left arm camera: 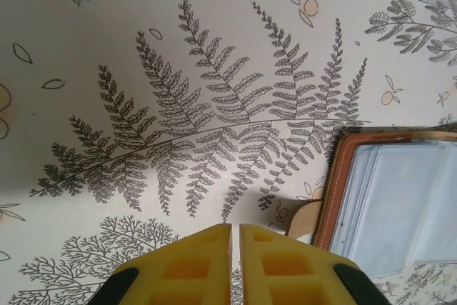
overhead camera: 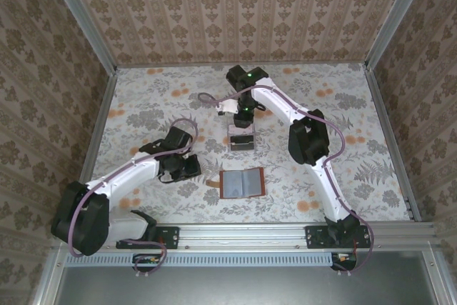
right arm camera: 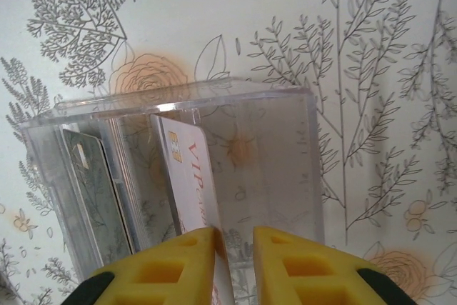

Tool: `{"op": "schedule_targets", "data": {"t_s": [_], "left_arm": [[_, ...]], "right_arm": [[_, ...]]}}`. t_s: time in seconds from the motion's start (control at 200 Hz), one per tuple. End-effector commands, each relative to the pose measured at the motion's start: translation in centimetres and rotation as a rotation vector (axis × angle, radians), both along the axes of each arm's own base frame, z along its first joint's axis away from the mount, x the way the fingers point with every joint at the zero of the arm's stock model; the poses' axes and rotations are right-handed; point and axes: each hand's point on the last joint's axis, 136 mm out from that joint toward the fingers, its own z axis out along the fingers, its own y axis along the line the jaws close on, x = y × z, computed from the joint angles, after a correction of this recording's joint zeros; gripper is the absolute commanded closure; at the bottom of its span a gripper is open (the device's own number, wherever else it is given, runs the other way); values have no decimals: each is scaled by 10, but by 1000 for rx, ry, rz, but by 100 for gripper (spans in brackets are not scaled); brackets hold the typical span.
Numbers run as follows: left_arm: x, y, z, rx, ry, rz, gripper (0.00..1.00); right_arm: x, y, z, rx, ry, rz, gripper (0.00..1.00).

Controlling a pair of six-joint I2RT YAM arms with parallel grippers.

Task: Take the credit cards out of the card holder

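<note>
Near rail: your two arm bases are bolted to the metal rail [overhead camera: 243,235] along the near edge of the bench [overhead camera: 335,98]. The left arm [overhead camera: 121,180] is on the left and the right arm [overhead camera: 321,169] on the right.
Card holder: the card holder [overhead camera: 241,183] [left arm camera: 400,198] lies open and flat on the bench just beyond the rail, near the middle. Its inner side faces up, with a brown rim around clear pockets over grey-blue lining.
Tab: a small orange tab [overhead camera: 212,183] [left arm camera: 303,218] sticks out from the holder's left edge.
Left jaws: they sit just left of the card holder and apart from it. Their yellow pads [left arm camera: 193,262] are drawn together to a hairline slit, with nothing between them.
Clear box: the clear box [overhead camera: 241,141] [right arm camera: 271,141] stands on the bench just beyond the card holder, not touching it.
Credit cards: you can see two standing on edge inside the clear box. A dark grey card [right arm camera: 93,183] is at the left of the right wrist view. A pale card [right arm camera: 189,176] with a chip and red lettering stands beside it, toward the middle.
Right jaws: they are at the clear box, reaching into it, with their pads [right arm camera: 293,262] parted a little. The pale card's nearest edge sits in the gap against the pad on the left of that view. The other pad stands clear of it, so the card is not clamped.
Far side: patterned walls [overhead camera: 243,12] close off the bench.
</note>
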Motion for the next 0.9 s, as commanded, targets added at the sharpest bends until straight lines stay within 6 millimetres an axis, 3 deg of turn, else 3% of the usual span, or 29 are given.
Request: {"op": "schedule_targets", "data": {"t_s": [0.0,0.145,0.345,0.64,0.89], "left_arm": [[4,-2,7,-3,-6,-13,88],[4,-2,6,-4,-6,-13,88],[4,-2,6,-4,-5,-13,88],[5,-2,6,-4,-6,-14,88],[5,-4,5,-10,0,-13,88]], "right_arm": [[5,-2,30,31,-64,-20,78],[-3,-2,32,44,-45,-8,76],[6,-2,32,48,-90,-21,77],[14,-6,11,-1,-99,-28,78],[3,-6,2,-9,-66,-7,78]]}}
